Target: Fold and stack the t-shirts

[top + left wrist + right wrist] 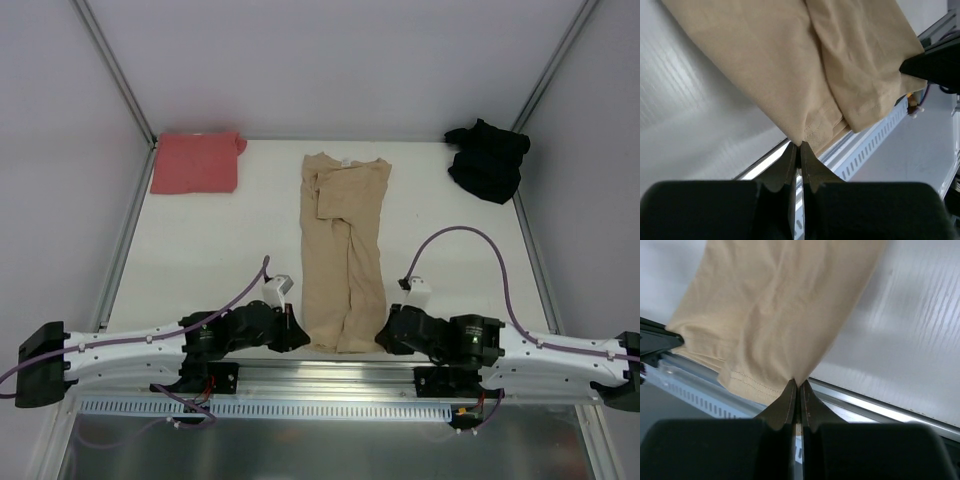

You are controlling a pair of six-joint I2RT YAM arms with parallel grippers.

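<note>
— Why are both arms down at the near hem?
— The left claw and right claw are each clenched on a bottom corner of the tan shirt, a narrow strip down the middle of the table. They are probably set to lift the hem toward the collar together.
— And the others?
— The red shirt lies folded far left, and the black shirt is heaped far right.

You see the tan t-shirt as soft, matt cloth with stitched hems. The table looks smooth and white with a faint ribbed sheen, the rail bare metal, and the left gripper and right gripper matt black.
</note>
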